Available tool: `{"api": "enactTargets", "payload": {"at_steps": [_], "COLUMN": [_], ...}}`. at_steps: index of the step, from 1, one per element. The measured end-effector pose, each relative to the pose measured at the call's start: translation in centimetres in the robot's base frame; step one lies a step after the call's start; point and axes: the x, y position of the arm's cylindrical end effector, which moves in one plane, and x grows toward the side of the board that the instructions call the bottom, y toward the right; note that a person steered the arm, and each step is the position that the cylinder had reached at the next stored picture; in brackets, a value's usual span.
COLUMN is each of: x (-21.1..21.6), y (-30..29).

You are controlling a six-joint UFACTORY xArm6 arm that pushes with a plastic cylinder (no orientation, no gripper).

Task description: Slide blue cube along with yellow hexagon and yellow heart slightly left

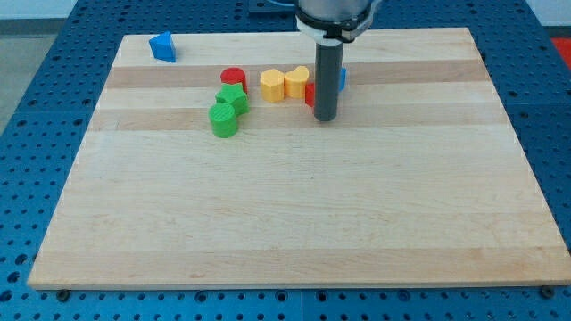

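Note:
The yellow hexagon (272,86) and the yellow heart (296,83) sit side by side near the view's top centre of the wooden board (285,205). The blue cube (341,78) is just right of them, mostly hidden behind my rod; only its right edge shows. A red block (310,94) peeks out between the heart and the rod. My tip (325,119) rests on the board just below and in front of the blue cube and the red block, right of the yellow heart.
A red cylinder (233,78) lies left of the hexagon, with two green blocks (232,99) (223,119) below it. A blue block (163,46) sits at the board's top left corner. Blue perforated table surrounds the board.

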Motion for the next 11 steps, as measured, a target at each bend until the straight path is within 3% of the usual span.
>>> {"api": "enactTargets", "payload": {"at_steps": [1, 3, 5, 9, 11], "x": [-0.8, -2.1, -7.3, -8.8, -6.5], "y": [0.3, 6.3, 6.8, -5.4, -6.5]}}
